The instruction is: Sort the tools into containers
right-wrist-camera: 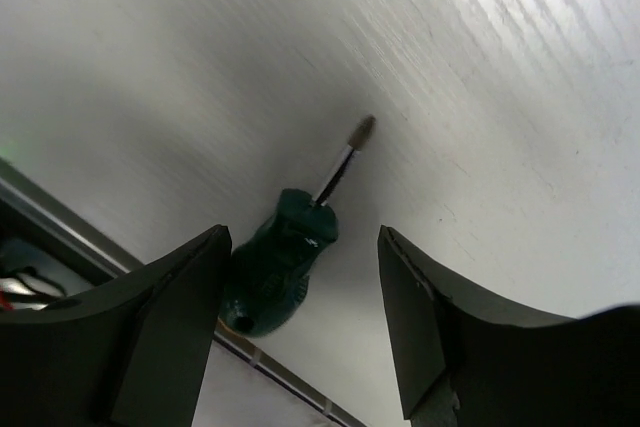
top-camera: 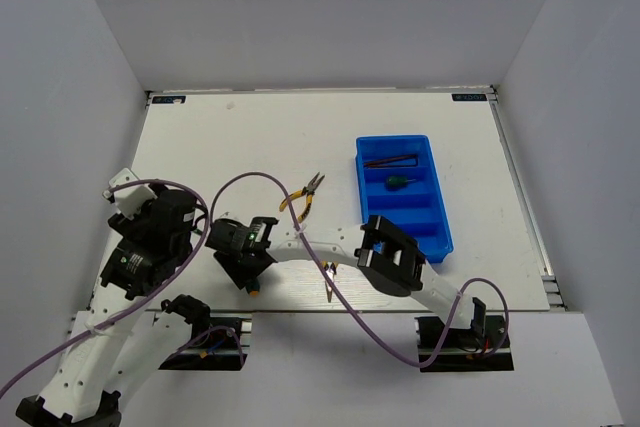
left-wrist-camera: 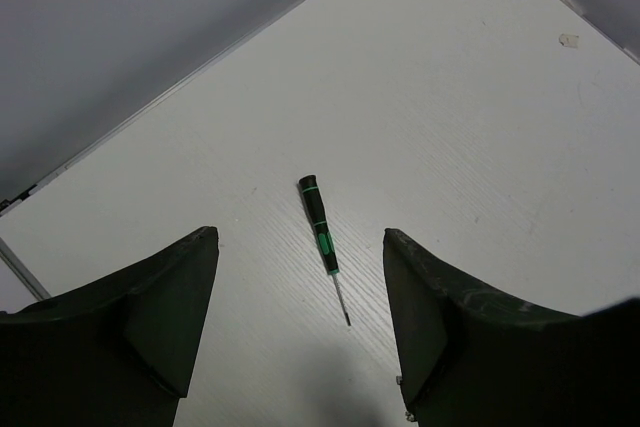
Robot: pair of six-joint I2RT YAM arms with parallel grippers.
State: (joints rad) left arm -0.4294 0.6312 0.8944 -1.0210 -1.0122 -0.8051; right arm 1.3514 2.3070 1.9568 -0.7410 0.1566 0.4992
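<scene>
My left gripper (left-wrist-camera: 300, 232) is open and empty above the table, over a thin dark screwdriver with green bands (left-wrist-camera: 320, 230) that lies between its fingers' lines. My right gripper (right-wrist-camera: 303, 229) is open, low over a stubby green-handled screwdriver (right-wrist-camera: 275, 267) lying by the table's near edge, closer to its left finger. In the top view the right gripper (top-camera: 245, 267) reaches far left. Yellow-and-black pliers (top-camera: 303, 197) lie mid-table. The blue tray (top-camera: 440, 227) holds dark hex keys (top-camera: 390, 160) in its far compartment and a green screwdriver (top-camera: 397, 183) in the second.
A small thin tool (top-camera: 328, 282) lies near the front edge under the right arm. Purple cables loop over both arms. White walls enclose the table on three sides. The table's near edge (right-wrist-camera: 290, 387) runs just in front of the stubby screwdriver.
</scene>
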